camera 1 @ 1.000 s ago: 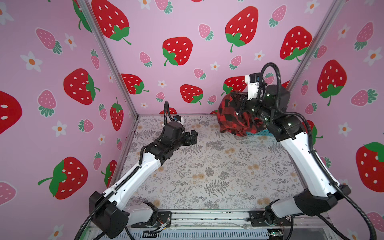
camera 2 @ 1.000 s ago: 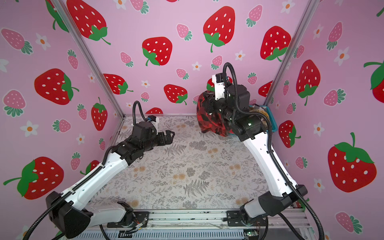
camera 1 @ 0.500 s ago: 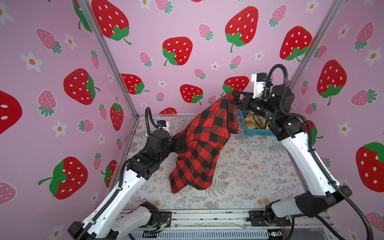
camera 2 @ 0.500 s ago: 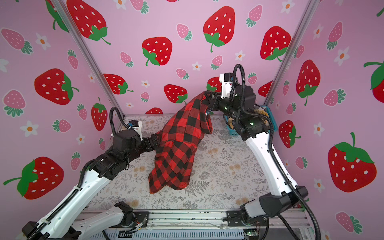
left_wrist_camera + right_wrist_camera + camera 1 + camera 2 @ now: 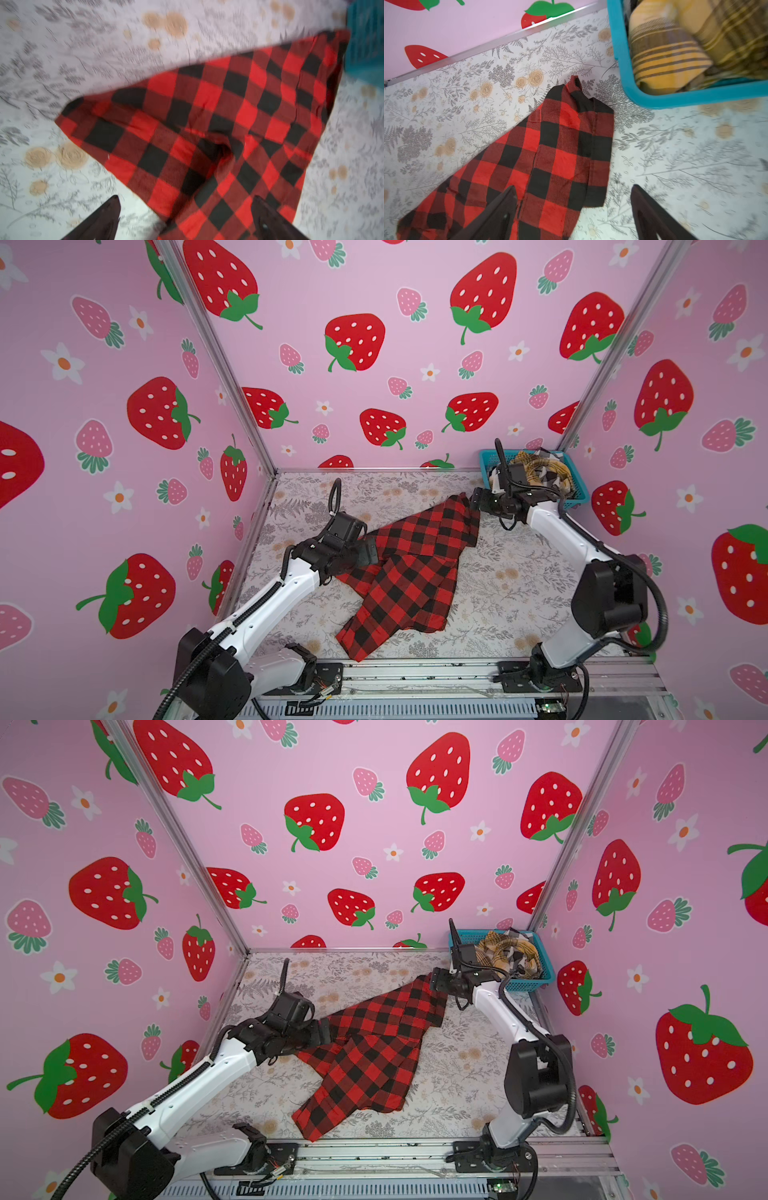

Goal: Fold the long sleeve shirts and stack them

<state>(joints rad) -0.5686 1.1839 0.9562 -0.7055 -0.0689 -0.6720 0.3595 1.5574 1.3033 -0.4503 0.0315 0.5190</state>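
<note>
The red-and-black checked shirt (image 5: pixel 415 568) (image 5: pixel 374 1048) lies loosely spread on the floral table, running from near the basket to the front middle. My right gripper (image 5: pixel 476 499) (image 5: pixel 573 187) hovers open over its far corner, one finger above the cloth (image 5: pixel 550 149) and the other above bare table. My left gripper (image 5: pixel 371 554) (image 5: pixel 186 199) is open at the shirt's left edge (image 5: pixel 207 116), holding nothing. A mustard plaid shirt (image 5: pixel 544 468) (image 5: pixel 670 56) is bunched in the basket, with a bit of black-and-white cloth (image 5: pixel 516 935) behind it.
The teal mesh basket (image 5: pixel 582 494) (image 5: pixel 623 62) stands in the back right corner against the strawberry walls, right behind my right wrist. A metal rail (image 5: pixel 415 672) runs along the table's front edge.
My right gripper swung the bunched red shirt out from beside the basket, laid it across the table and opened. My left arm dropped to the shirt's left edge.
</note>
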